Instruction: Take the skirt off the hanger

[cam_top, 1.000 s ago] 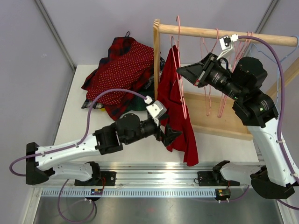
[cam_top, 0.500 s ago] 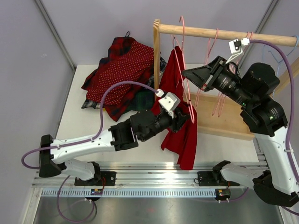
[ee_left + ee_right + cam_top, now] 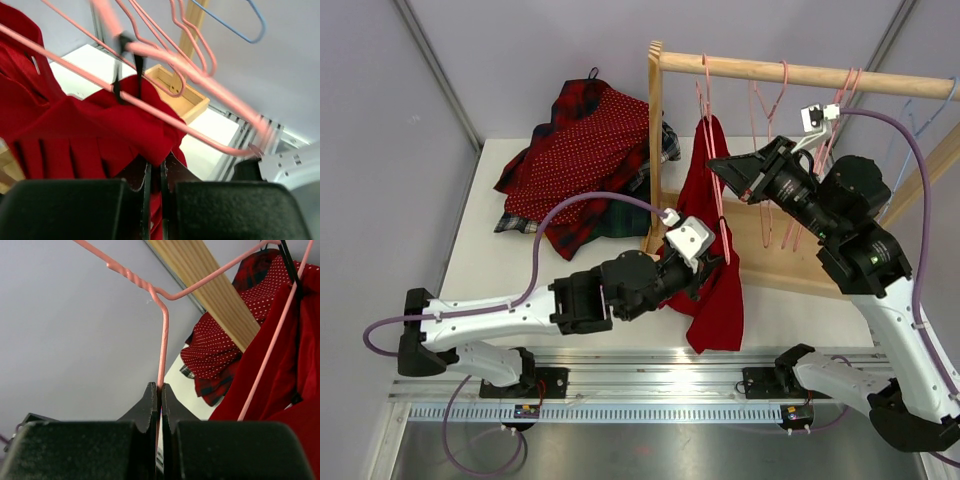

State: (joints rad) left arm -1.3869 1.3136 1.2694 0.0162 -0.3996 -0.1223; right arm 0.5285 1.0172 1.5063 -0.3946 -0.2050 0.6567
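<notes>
The red skirt (image 3: 720,305) hangs on the pink hanger (image 3: 163,335) beneath the wooden rail (image 3: 800,72). The left gripper (image 3: 155,172) is clamped on a fold of the skirt. The right gripper (image 3: 159,392) is clamped on the hanger wire, below its twisted neck.

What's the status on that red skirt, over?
Left end effector shut on red skirt. Right end effector shut on pink hanger. Skirt not yet off. Spare hangers close by.

- Top external: high over the near edge of the table (image 3: 485,265), looking down on the rack (image 3: 760,70).
- Left wrist: close beside the skirt (image 3: 90,130), facing about level past the hanger (image 3: 200,65).
- Right wrist: close, facing about level across the hanger; the skirt shows in all three.
</notes>
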